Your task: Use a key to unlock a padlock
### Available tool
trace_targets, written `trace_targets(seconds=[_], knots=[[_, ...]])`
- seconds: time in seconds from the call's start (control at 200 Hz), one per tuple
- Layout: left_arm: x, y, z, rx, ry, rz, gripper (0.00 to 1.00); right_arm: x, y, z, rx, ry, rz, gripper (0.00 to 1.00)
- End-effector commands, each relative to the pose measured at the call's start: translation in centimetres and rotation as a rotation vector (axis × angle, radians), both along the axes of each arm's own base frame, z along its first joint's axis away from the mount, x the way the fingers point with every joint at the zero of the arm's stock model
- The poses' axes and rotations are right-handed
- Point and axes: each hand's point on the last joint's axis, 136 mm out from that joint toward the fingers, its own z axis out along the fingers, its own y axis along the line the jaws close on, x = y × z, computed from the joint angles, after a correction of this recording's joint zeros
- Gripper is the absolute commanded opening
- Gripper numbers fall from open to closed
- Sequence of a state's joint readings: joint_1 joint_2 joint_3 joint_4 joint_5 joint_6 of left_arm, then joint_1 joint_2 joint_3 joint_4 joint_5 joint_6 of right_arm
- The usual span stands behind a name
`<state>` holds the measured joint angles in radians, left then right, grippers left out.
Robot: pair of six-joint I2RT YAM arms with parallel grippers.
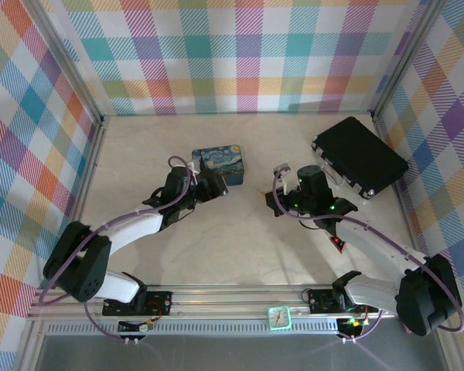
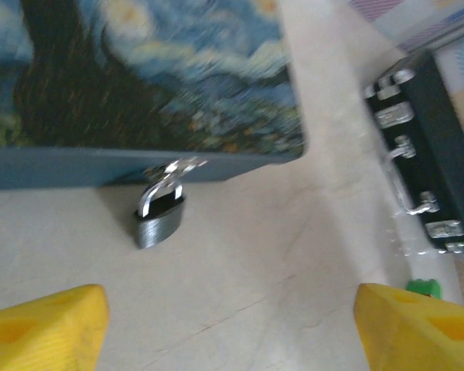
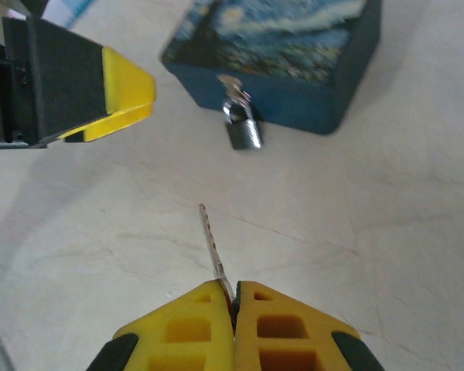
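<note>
The padlock [image 2: 159, 220], a small grey body with a silvery shackle, hangs from the hasp on the front of the blue painted tin [image 2: 139, 77] and rests on the table. My left gripper [image 2: 232, 332] is open just in front of it, with bare table between its yellow fingers [image 2: 46, 325]. The right wrist view shows the same padlock [image 3: 245, 133] at the tin [image 3: 294, 46], ahead of my right gripper [image 3: 233, 287]. That gripper is shut on the key [image 3: 213, 243], whose thin blade points toward the padlock. The left finger [image 3: 116, 93] sits to the padlock's left.
A large black case [image 1: 361, 154] with metal latches lies at the back right, beside the checked wall. The tin [image 1: 219, 164] sits mid-table with both grippers [image 1: 215, 185] [image 1: 272, 202] close in front. A small clock [image 1: 279, 317] is on the front rail.
</note>
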<state>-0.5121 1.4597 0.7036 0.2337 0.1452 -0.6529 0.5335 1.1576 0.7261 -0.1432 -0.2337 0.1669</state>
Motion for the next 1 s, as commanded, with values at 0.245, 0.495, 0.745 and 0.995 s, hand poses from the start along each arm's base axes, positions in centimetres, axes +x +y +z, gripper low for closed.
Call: trace_targets(seconds=[0.245,0.495,0.745,0.995], knots=[[2.6,-1.9,-3.5,0.126,-0.027,-0.036,0.68,0.4,0.1,-0.8,0.001,0.014,-0.018,0.00],[5.1,-2.8,-6.3,0.131,-0.063,0.056,0.62,0.6,0.8,-1.1,0.024,0.043,-0.004,0.00],[6.0,-4.1,-8.4,0.126,-0.078,0.077,0.51,0.4,0.7,-1.3,0.032,0.047,-0.014,0.00],[5.9,-3.4,-9.5,0.125,-0.066,0.123,0.31,0.5,0.6,-1.9,0.025,0.053,-0.021,0.00]])
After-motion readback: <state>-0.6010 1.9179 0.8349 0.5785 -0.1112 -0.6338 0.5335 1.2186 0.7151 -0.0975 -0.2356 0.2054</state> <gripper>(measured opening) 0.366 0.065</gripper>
